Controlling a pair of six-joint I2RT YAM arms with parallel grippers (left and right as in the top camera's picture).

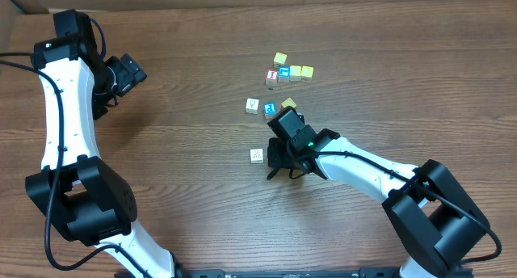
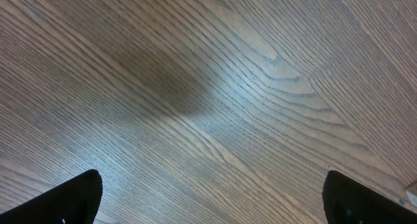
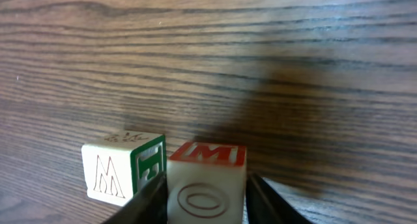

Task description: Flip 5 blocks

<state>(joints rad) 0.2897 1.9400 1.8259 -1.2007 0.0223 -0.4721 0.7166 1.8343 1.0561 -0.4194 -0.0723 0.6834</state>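
- M blk, red-edged top, sits on table btwn right gripper jaws: narrow, close each side; pinched or not, can't tell.
- Neighbour blk just beside it.
- Other blks lie further off; which are flipped, can't tell.
- Left gripper wide, empty, well apart.
- Prob. mid-task, flips left.

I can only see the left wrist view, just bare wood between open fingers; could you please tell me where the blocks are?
Observer: The blocks lie scattered near the right arm, well away from the left gripper.
Operator: Thank you; what is the right gripper doing?
Observer: The right gripper has its fingers either side of a red-topped cube; whether it grips, I cannot tell.
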